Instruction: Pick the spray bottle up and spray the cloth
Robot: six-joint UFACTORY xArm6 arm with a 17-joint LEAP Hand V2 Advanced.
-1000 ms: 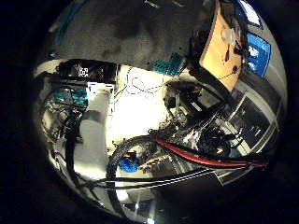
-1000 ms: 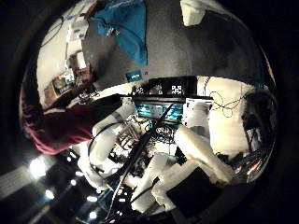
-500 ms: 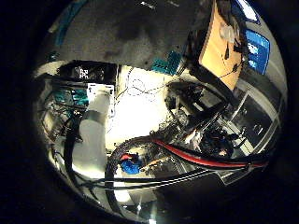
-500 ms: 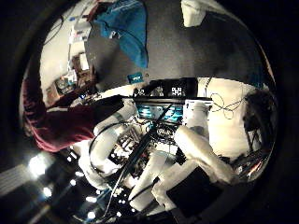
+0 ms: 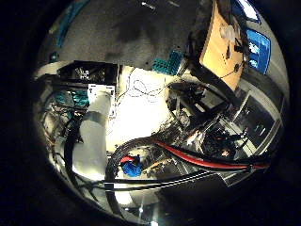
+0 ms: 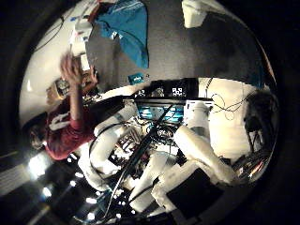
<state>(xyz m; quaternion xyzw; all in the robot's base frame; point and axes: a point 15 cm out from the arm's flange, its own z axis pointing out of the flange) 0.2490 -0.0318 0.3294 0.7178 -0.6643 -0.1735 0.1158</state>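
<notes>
Grey tabletop (image 6: 187,51) with one teal cloth (image 6: 126,28), one white bottle (image 6: 194,11); hand (image 6: 187,145) relaxed, empty.

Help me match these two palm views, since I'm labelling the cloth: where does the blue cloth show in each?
Thumb side palm view: the blue cloth lies crumpled on the grey mat, out beyond the hand.
Little finger side palm view: only a thin teal streak at the mat's far edge, possibly the cloth; I cannot tell.
Shared landmark: the grey mat, spread out beyond the hand in both views.
</notes>
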